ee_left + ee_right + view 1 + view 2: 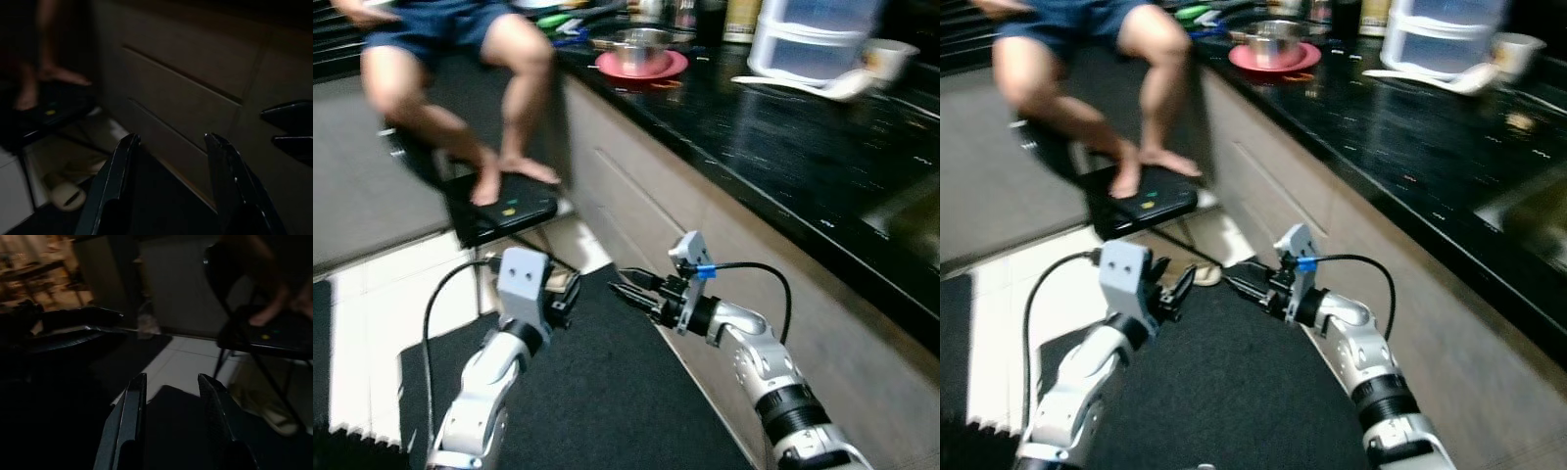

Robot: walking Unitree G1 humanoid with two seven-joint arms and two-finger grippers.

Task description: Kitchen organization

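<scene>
Left pincer [171,161]: fingers apart, empty | right pincer [171,396]: fingers apart, empty, above dark mat [607,392]

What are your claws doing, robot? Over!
Left claw open, empty, low over dark mat. Right claw open, empty, beside cabinet front. Metal bowl on pink plate untouched on counter. Person's legs ahead.

Head views moderately lit, soft all over with motion blur; person [460,59] and far items on counter [773,127] smeared. Small white glints speckle glossy black countertop. Pale floor tiles [372,313] brightest area. Both wrist views very dark, grainy; black fingers [110,186] catch faint edge highlights. Lit room glows in corner of right wrist view.
</scene>
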